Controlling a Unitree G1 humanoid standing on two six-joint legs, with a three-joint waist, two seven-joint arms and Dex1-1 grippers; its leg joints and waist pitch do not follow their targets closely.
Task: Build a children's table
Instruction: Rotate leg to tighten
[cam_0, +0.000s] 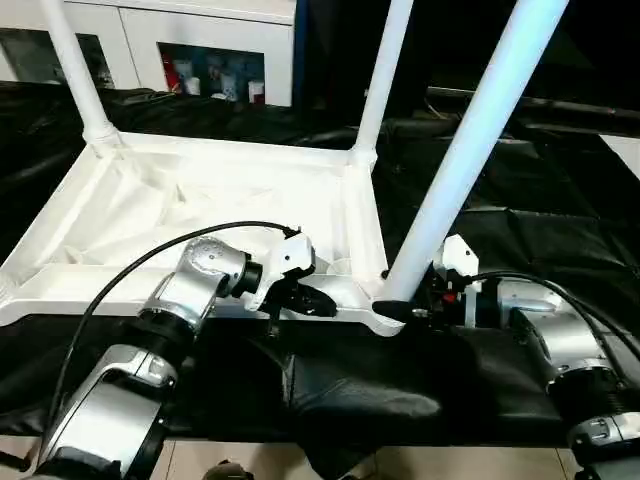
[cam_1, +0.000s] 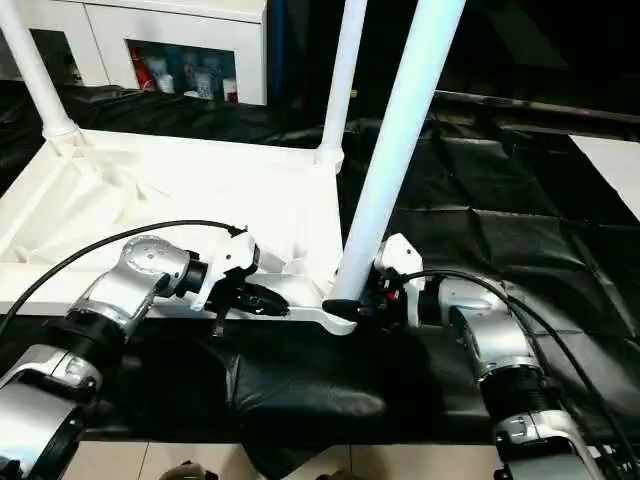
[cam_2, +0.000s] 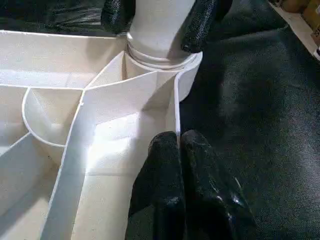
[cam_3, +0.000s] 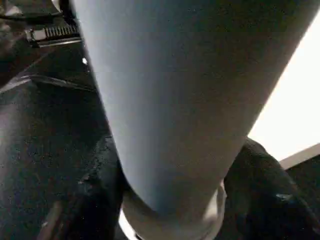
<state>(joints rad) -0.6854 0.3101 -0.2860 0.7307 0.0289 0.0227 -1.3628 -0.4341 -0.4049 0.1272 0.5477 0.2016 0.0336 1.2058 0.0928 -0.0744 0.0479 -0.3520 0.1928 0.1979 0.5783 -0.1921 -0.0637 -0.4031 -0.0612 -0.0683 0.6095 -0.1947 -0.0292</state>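
head views: upturned tabletop (cam_0: 200, 215) on black cloth (cam_0: 520, 230); near leg (cam_0: 470, 150) at 3 o'clock of the left gripper (cam_0: 315, 300), which is closed on the tabletop's rim. left wrist: right gripper (cam_2: 157, 20) straddles that leg. right wrist: fingers (cam_3: 265, 185) flank leg; clamp unclear. risk: leg half-seated, tilting loose.

The upturned tabletop (cam_0: 200, 215) lies on the mat (cam_0: 520, 250) (cabinet (cam_0: 190, 40) behind); three legs stand in corner sockets, the near-right leg (cam_0: 465, 150) between the right gripper's (cam_0: 412, 312) fingers.
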